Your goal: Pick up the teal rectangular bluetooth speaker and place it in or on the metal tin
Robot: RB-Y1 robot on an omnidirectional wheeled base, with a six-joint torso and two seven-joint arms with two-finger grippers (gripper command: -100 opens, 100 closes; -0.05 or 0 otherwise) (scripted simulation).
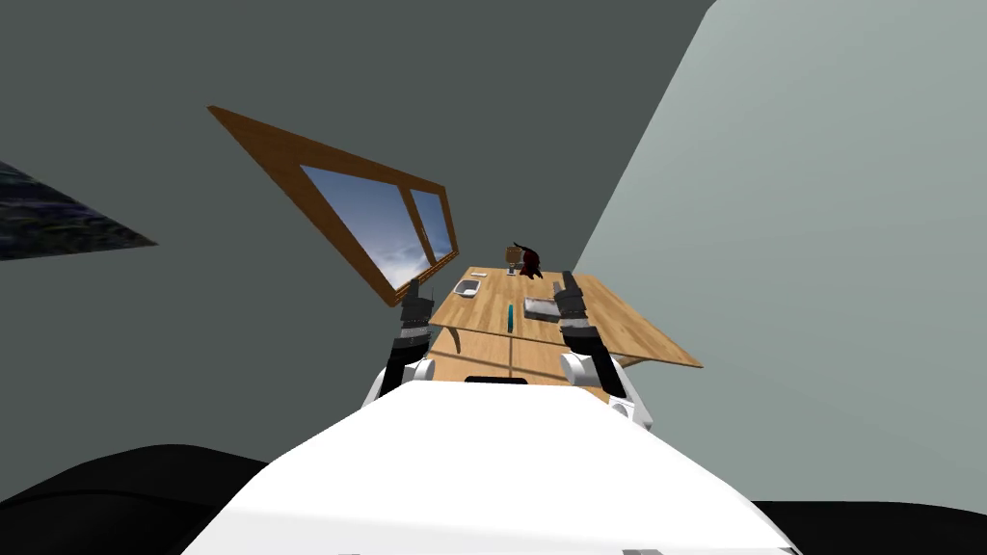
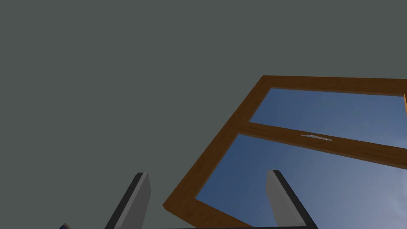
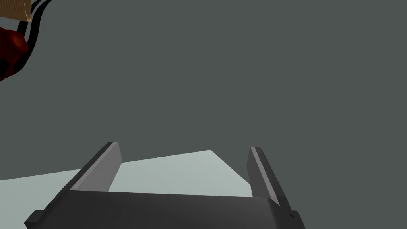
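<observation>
We held left gripper [image 2: 207, 173] and right gripper [image 3: 184, 146] raised, fingers spread (nothing between them), ready for the teal speaker [image 1: 510, 317] on the bench [image 1: 626, 328] near what seemed the tin [image 1: 467, 287].

wooden table [image 1: 638, 332] | teal speaker [image 1: 510, 317] | tin [image 1: 467, 287] | grey slab [image 1: 540, 308] | red object [image 1: 530, 264]

A light wooden surface [image 1: 617, 328] runs toward the corner where two walls meet. Left of the surface, a dark grey wall [image 1: 501, 87] carries a brown-framed window [image 1: 386, 226] showing blue sky with faint cloud. Right of the surface rises a paler grey-green wall [image 1: 829, 241]. Far left of the surface hangs a dark mottled panel [image 1: 58, 226].
</observation>
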